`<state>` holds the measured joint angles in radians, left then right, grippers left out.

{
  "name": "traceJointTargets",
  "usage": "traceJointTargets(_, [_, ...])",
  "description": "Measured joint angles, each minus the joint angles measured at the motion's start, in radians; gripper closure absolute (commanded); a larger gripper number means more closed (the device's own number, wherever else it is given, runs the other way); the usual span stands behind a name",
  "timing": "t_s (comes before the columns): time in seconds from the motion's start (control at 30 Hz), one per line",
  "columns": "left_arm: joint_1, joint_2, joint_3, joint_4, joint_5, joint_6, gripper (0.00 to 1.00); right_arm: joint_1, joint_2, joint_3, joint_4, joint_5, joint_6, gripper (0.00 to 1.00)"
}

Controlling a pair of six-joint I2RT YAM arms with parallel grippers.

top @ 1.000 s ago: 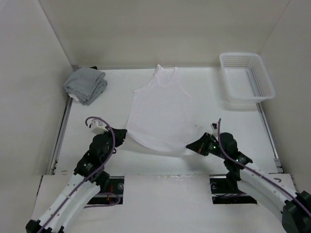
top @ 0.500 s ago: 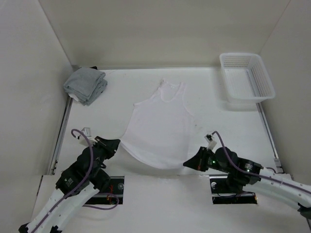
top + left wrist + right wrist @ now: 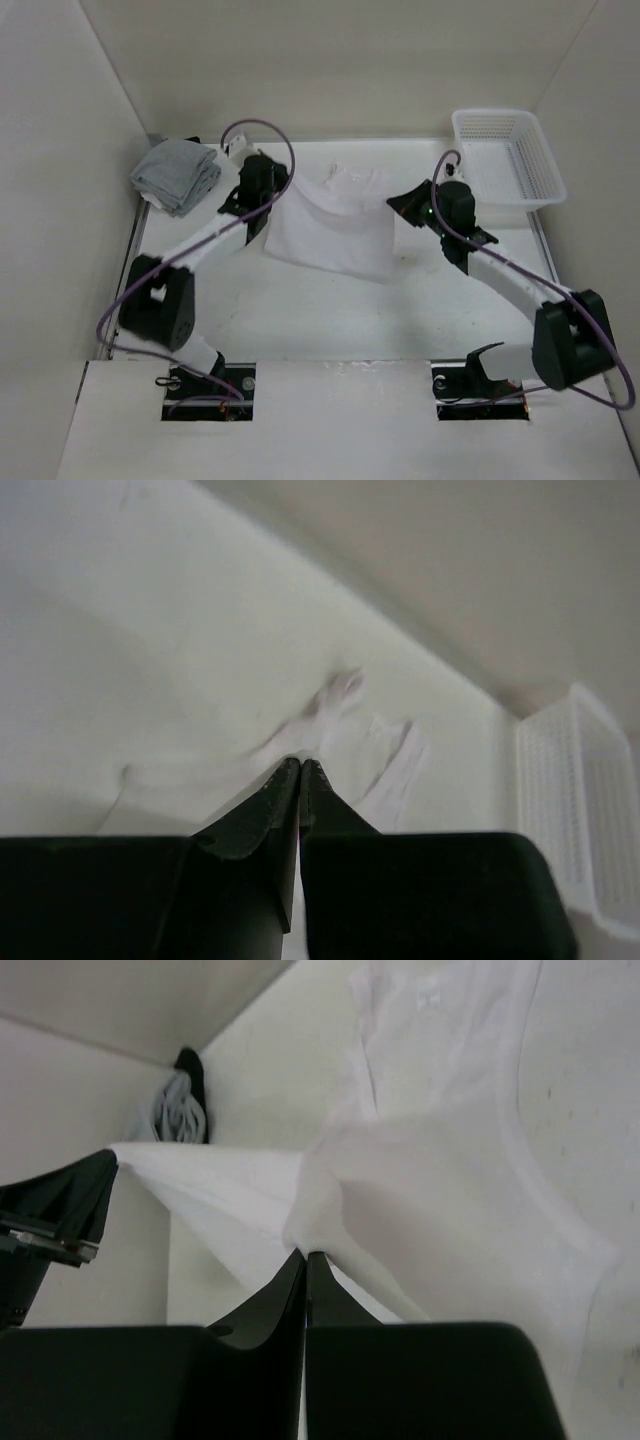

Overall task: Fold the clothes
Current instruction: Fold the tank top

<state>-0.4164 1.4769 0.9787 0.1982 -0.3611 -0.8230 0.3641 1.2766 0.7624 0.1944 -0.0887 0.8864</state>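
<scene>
While the left gripper [image 3: 270,203] and right gripper [image 3: 393,204] clamp the shirt [image 3: 335,238] by its hem, it stretches crosswise between them. Its collar lies just beyond.

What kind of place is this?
Probably a robotics test booth, not a home: plain white walls box in a table, two robot arms hold a white garment, and a basket sits nearby.

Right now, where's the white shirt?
Top view: the white shirt is at the far middle of the table, pinched between the left claw and right claw, grey bundle to its left, basket to its right.
</scene>
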Motion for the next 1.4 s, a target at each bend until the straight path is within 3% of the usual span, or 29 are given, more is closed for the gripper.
traceJointTargets(0.17, [0.052, 0.446, 0.484, 0.074, 0.060, 0.010, 0.95, -0.143, 0.280, 0.200, 0.102, -0.056, 0.008, 0.99])
traceJointTargets(0.23, [0.063, 0.576, 0.635, 0.064, 0.072, 0.010, 0.87, -0.195, 0.402, 0.280, 0.130, -0.079, 0.023, 0.96])
traceJointTargets(0.3, [0.074, 0.686, 0.761, 0.044, 0.082, 0.013, 0.70, -0.242, 0.531, 0.371, 0.144, -0.097, 0.049, 0.83])
traceJointTargets(0.33, [0.080, 0.732, 0.811, 0.032, 0.085, 0.013, 0.65, -0.259, 0.594, 0.413, 0.152, -0.101, 0.063, 0.71])
traceJointTargets(0.37, [0.087, 0.768, 0.845, 0.021, 0.088, 0.013, 0.61, -0.273, 0.646, 0.448, 0.157, -0.103, 0.077, 0.60])
traceJointTargets(0.43, [0.102, 0.797, 0.853, -0.009, 0.094, 0.008, 0.59, -0.293, 0.727, 0.500, 0.156, -0.106, 0.095, 0.49])
traceJointTargets(0.5, [0.119, 0.779, 0.780, -0.016, 0.103, 0.003, 0.60, -0.297, 0.750, 0.499, 0.140, -0.111, 0.098, 0.46])
traceJointTargets(0.6, [0.138, 0.634, 0.480, 0.018, 0.106, -0.006, 0.66, -0.283, 0.698, 0.437, 0.133, -0.102, 0.082, 0.48])
traceJointTargets(0.67, [0.146, 0.481, 0.220, 0.053, 0.101, -0.022, 0.68, -0.257, 0.594, 0.335, 0.133, -0.081, 0.068, 0.65])
traceJointTargets(0.73, [0.144, 0.332, 0.008, 0.084, 0.098, -0.047, 0.68, -0.220, 0.468, 0.223, 0.148, -0.060, 0.053, 0.91])
traceJointTargets(0.8, [0.139, 0.204, -0.161, 0.125, 0.105, -0.074, 0.67, -0.171, 0.347, 0.121, 0.179, -0.041, 0.044, 1.00])
traceJointTargets(0.9, [0.135, 0.117, -0.310, 0.178, 0.139, -0.109, 0.60, -0.089, 0.225, -0.009, 0.237, -0.021, 0.040, 0.98])
traceJointTargets(1.03, [0.141, 0.137, -0.402, 0.243, 0.203, -0.138, 0.59, -0.023, 0.185, -0.146, 0.267, -0.004, 0.032, 0.91])
traceJointTargets(1.23, [0.168, 0.202, -0.407, 0.371, 0.272, -0.188, 0.61, -0.002, 0.157, -0.309, 0.277, 0.028, 0.035, 0.66])
traceJointTargets(1.4, [0.182, 0.290, -0.352, 0.428, 0.292, -0.228, 0.73, 0.004, 0.158, -0.370, 0.325, 0.066, 0.049, 0.62])
